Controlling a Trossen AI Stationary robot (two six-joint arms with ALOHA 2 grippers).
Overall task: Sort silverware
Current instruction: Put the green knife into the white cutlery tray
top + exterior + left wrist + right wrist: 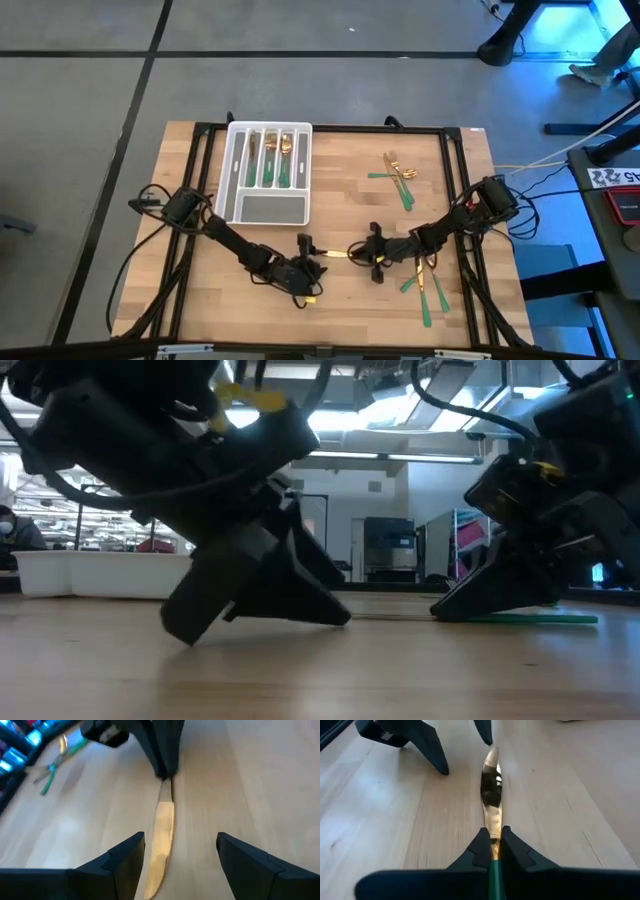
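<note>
Pinching a knife [491, 795] by its neck, right claw [493, 851] mid-tabletop [340, 310], left claw [177, 855] wide open around the blade tip, bare wood all round, no legible writing.

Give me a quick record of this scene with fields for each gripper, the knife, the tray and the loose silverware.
right gripper: shut on knife, near its handle
left gripper: open, straddling the gold blade tip
knife: low over the table's middle, between both grippers
tray: left rear, several pieces already in its slots
loose silverware: one cluster right rear, another right front
</note>
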